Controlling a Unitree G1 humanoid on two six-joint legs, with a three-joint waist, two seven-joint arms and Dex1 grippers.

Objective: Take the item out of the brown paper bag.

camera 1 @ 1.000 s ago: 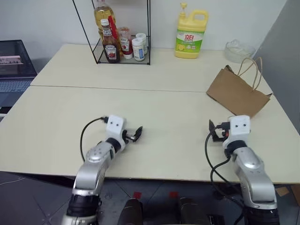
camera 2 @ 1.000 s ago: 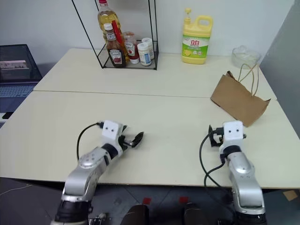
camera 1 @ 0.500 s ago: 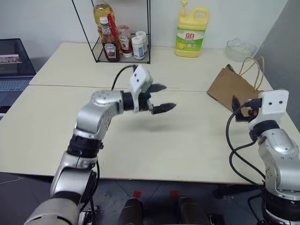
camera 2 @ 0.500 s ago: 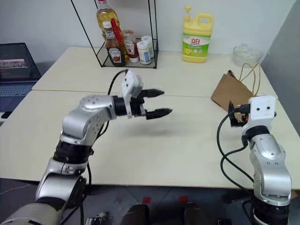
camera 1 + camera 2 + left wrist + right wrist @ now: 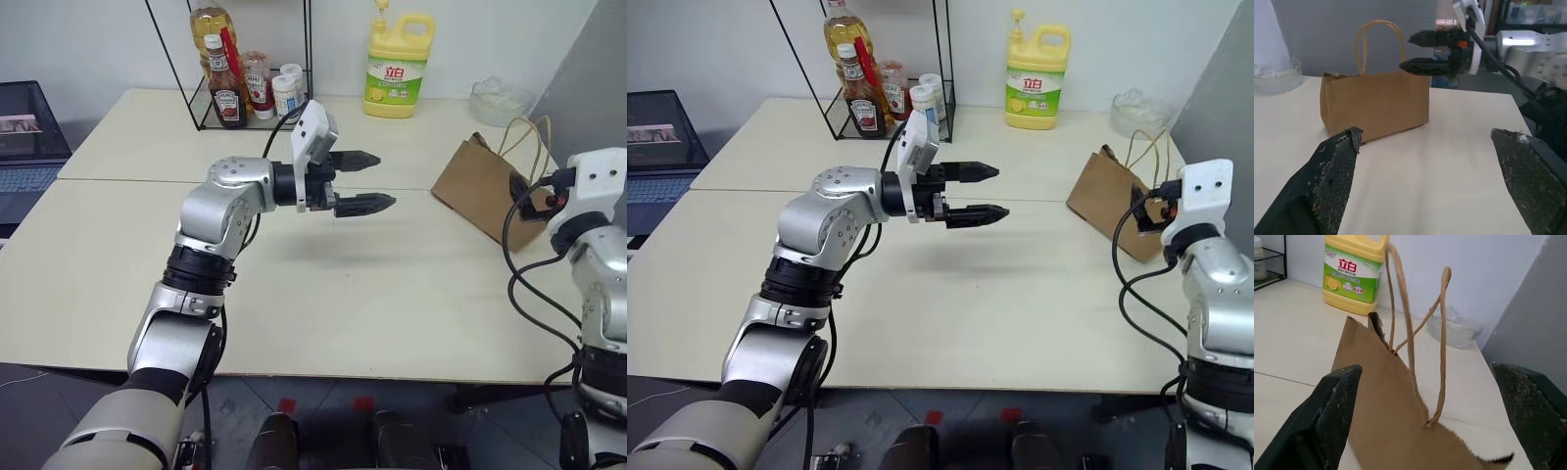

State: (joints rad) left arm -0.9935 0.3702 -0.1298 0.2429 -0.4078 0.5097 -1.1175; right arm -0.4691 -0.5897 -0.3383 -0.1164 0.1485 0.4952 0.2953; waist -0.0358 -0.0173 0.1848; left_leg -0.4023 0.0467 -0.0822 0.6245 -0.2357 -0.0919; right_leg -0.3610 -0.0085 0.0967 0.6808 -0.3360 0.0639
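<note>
The brown paper bag (image 5: 487, 192) stands upright on the right side of the desk (image 5: 323, 284), its mouth and twine handles pointing up, its long side running diagonally from back left to front right. Since a second ago both arms have risen off the desk. The left tool (image 5: 364, 182), fingers spread and empty, now points level toward the bag. The right tool (image 5: 1422, 51), also spread and empty, hovers just beside the bag.
</note>
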